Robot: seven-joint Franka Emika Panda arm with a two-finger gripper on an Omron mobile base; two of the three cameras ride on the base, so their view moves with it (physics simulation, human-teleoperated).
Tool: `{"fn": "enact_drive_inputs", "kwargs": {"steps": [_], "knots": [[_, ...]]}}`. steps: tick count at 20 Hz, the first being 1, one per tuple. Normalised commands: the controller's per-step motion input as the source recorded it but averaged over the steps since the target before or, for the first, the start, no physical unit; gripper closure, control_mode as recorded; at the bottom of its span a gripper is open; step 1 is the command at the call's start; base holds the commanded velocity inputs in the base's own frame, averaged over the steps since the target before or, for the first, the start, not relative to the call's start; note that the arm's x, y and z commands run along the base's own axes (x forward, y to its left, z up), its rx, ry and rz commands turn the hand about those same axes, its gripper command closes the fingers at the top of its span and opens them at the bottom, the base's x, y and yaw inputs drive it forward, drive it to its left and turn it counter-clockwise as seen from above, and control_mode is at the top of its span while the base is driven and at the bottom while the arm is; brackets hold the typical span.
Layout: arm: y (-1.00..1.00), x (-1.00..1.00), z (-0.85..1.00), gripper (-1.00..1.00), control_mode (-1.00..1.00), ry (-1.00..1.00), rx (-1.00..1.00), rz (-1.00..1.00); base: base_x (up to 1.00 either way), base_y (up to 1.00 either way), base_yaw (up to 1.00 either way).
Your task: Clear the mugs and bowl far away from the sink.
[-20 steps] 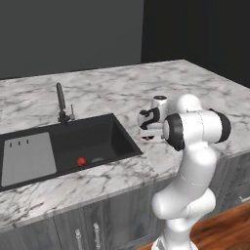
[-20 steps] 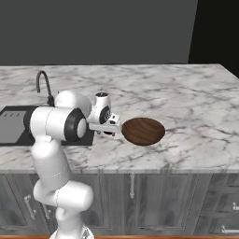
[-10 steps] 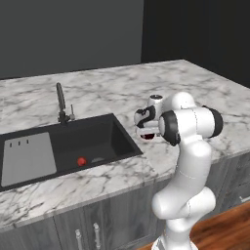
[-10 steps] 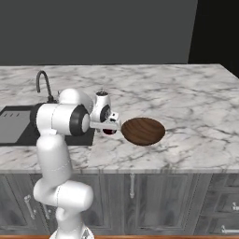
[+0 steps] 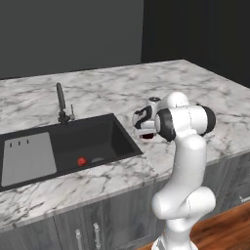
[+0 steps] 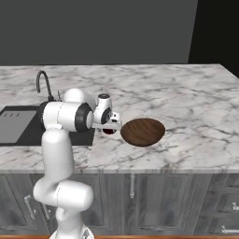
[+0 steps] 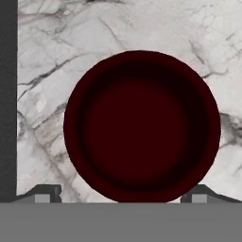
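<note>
Your gripper (image 7: 121,196) hangs with jaws spread wide over a dark red mug (image 7: 142,126), grasping nothing | black sink (image 5: 93,141) at left in grey-veined marble counter (image 6: 196,98) | brown bowl (image 6: 143,131) just right of gripper | dark wall behind.

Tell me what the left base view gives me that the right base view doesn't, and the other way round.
Left base view: the small red ball lying in the sink. Right base view: the wide brown bowl on the counter, beside the gripper. Shared: the tap, the sink's grey drain panel, the arm, and the open gripper low over a small dark red round thing.
</note>
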Motion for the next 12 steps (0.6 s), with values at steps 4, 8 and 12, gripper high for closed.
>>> {"fn": "enact_drive_inputs", "kwargs": {"steps": [4,8,12], "knots": [[-0.21,0.26,-0.01,-1.0,-1.0,-0.01,0.02,0.01,0.0,0.0,0.0],[-0.39,0.03,0.0,-1.0,-1.0,0.0,0.01,0.0,0.0,0.0,0.0],[-0.19,0.0,-0.06,-1.0,-1.0,0.0,0.0,0.0,0.0,0.0,0.0]]}}
